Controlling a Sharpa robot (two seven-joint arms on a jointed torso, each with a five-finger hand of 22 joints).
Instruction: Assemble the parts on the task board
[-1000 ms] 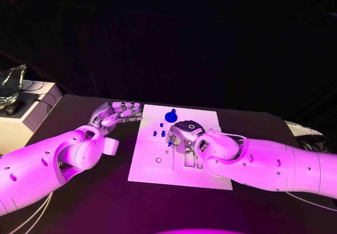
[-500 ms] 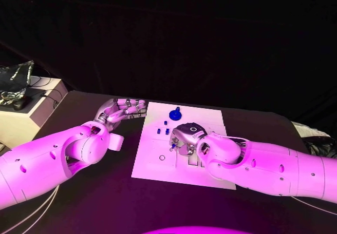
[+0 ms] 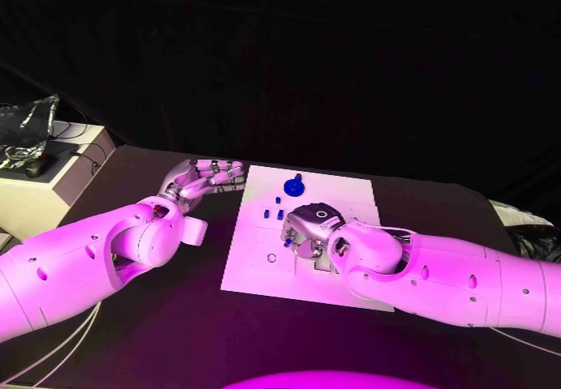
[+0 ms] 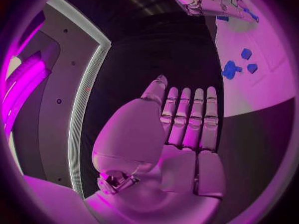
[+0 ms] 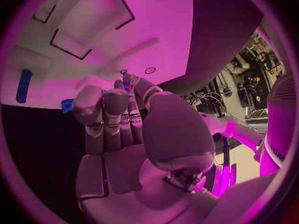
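The white task board (image 3: 267, 271) lies in the middle of the black table. A round blue part (image 3: 293, 188) with a stem stands near its far edge, and small blue parts (image 3: 272, 214) stand just nearer. My right hand (image 3: 311, 229) hovers over the board's middle with its fingers curled (image 5: 112, 107), and it seems to pinch a small blue part (image 3: 288, 241) at its fingertips. My left hand (image 3: 206, 179) is beside the board's far left corner, fingers straight and side by side (image 4: 187, 117), holding nothing. The left wrist view shows the board (image 4: 268, 89) with blue parts (image 4: 231, 69).
A white box (image 3: 53, 182) stands off the table's left side with a crumpled foil-like thing (image 3: 29, 130) and a dark object (image 3: 35, 167) on it. Rectangular outlines (image 5: 84, 22) are marked on the board near the right hand.
The whole picture has shifted a little, so the camera moved. Both hands keep their places relative to the board.
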